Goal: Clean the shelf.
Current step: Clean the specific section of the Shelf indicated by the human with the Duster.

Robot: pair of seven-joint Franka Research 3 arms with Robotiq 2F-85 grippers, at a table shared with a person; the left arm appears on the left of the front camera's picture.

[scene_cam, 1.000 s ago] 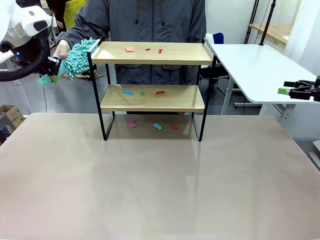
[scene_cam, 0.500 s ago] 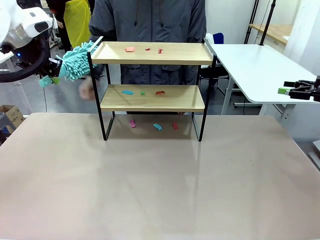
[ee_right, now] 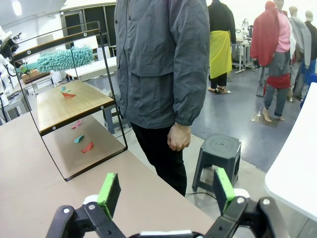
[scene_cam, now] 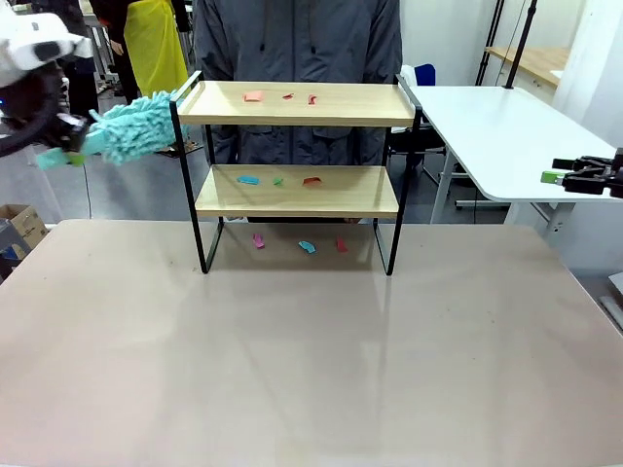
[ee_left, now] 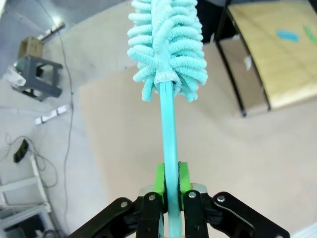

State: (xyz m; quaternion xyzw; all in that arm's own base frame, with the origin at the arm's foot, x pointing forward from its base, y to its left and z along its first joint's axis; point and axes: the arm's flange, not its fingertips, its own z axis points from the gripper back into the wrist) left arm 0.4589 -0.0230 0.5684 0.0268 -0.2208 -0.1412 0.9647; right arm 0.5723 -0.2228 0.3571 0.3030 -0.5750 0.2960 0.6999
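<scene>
The bench [scene_cam: 292,370] is a wide beige surface, bare across its near half. A person [scene_cam: 297,39] in a grey jacket stands behind its far edge, and the right wrist view shows one hand [ee_right: 179,139] hanging loose at the person's side.

The shelf [scene_cam: 360,102] stands upright at the far middle of the bench with its black frame legs on the surface. Its two wooden boards are level, one above the other.

The left end effector [ee_left: 168,178] hangs off the shelf's left end, above the bench's far left part and about level with the top board. Its green pads are clamped tight on the thin teal handle of a duster [scene_cam: 131,126]. The duster's fluffy teal head points toward the shelf, and its tip is right at the top board's left rail. Whether they touch cannot be told.

The right end effector [ee_right: 166,191] hovers well apart from the shelf, far out to its right, past the bench's edge. Its jaws are spread wide with nothing between them.

Small coloured paper scraps lie in threes: three on the top board [scene_cam: 253,95], three on the lower board [scene_cam: 248,179], and three on the bench under the shelf [scene_cam: 307,246].
</scene>
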